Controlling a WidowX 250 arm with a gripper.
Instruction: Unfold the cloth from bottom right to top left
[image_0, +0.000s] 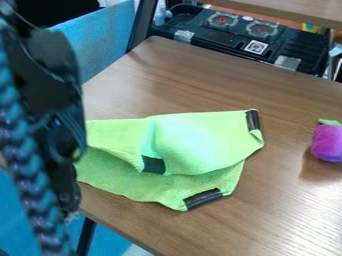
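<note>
A light green cloth (200, 137) lies in the middle of a brown wood-grain table (287, 200), a little left of centre, partly folded over itself. Its upper layer is rumpled and raised in soft creases; a lower layer shows beneath it along the near side. Dark patches mark the cloth in three places: at the far right corner, at the near right corner, and on the near edge of the upper layer, between left and right. The black robot arm (47, 65) fills much of the left side, with its gripper (67, 192) well above the table's left edge, covering the cloth's left end from sight. Whether the gripper is released, clenched or grasping cloth, I cannot tell. At the right edge of the scene sits a plump purple toy (327, 143) with a green top. Beyond the far edge of the table is a black stovetop (220, 37) with two round burners.
</note>
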